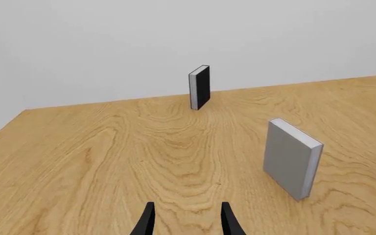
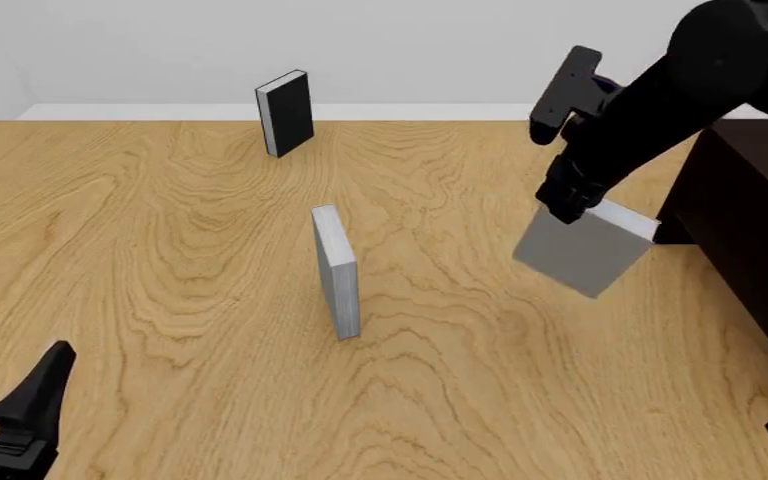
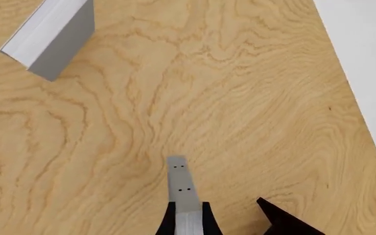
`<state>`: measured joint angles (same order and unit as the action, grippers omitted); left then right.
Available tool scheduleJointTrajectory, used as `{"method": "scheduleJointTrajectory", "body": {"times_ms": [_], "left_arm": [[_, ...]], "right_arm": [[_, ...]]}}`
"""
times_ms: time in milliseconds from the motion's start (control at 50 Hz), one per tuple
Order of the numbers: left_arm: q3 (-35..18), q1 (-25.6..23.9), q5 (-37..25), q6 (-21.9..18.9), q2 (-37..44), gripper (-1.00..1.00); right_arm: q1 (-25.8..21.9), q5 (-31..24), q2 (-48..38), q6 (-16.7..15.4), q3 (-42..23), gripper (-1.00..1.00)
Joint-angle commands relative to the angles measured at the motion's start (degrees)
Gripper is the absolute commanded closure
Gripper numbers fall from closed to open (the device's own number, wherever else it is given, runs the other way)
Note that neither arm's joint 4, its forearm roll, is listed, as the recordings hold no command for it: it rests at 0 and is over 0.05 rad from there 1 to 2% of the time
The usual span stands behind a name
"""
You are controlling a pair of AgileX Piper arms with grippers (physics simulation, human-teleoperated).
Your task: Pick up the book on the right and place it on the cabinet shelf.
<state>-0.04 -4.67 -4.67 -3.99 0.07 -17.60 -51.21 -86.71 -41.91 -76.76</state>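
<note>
The right claw (image 2: 574,208) grips the book (image 2: 584,248) by its top edge, lifted off the tabletop (image 2: 157,250), tilted toward the dark cabinet (image 2: 744,215) at right; the left claw (image 2: 4,385) rests wide apart.

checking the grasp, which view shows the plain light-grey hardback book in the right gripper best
The front view: the plain light-grey hardback book hangs tilted above the wooden table, gripped at its upper edge by the right gripper. The right wrist view shows only its thin edge; the left wrist view misses it.

Black book (image 2: 285,112) and grey book (image 2: 335,270) stand upright.
</note>
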Motion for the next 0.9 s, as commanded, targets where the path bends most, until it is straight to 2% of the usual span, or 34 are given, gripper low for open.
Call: {"method": "scheduleJointTrajectory", "body": {"times_ms": [20,100,120,180,220,340,480,540,700,720,780,900], "left_arm": [[0.0,-0.1,0.0,-0.1,0.0,-1.00],[0.0,-0.3,0.1,-0.1,0.0,-1.00],[0.0,-0.4,0.1,0.0,0.0,-1.00],[0.0,-0.4,0.1,-0.1,0.0,-1.00],[0.0,-0.3,0.2,-0.1,0.0,-1.00],[0.0,-0.3,0.2,-0.1,0.0,-1.00],[0.0,-0.5,0.2,-0.1,0.1,-1.00],[0.0,-0.5,0.3,-0.2,0.1,-1.00],[0.0,-0.6,0.1,-0.2,0.0,-1.00],[0.0,-0.6,0.1,-0.2,0.0,-1.00],[0.0,-0.6,0.1,-0.2,0.0,-1.00],[0.0,-0.7,0.1,-0.3,0.0,-1.00]], "right_arm": [[1.0,2.0,2.0,-1.5,-1.4,1.00],[1.2,3.7,2.7,-3.0,-1.2,1.00],[1.9,4.6,3.0,-4.3,-0.7,1.00],[1.2,5.0,3.2,-4.2,-1.1,1.00],[2.0,7.4,4.0,-6.3,-0.1,1.00],[1.3,9.9,5.2,-7.2,1.2,1.00],[1.9,14.2,7.5,-10.8,4.5,1.00],[1.6,15.8,8.2,-11.0,5.0,1.00],[1.6,22.5,11.2,-15.7,12.4,1.00],[0.9,22.5,11.2,-14.5,12.6,1.00],[0.3,24.1,11.6,-14.6,14.0,1.00],[-0.5,27.2,13.2,-16.1,17.6,1.00]]}}
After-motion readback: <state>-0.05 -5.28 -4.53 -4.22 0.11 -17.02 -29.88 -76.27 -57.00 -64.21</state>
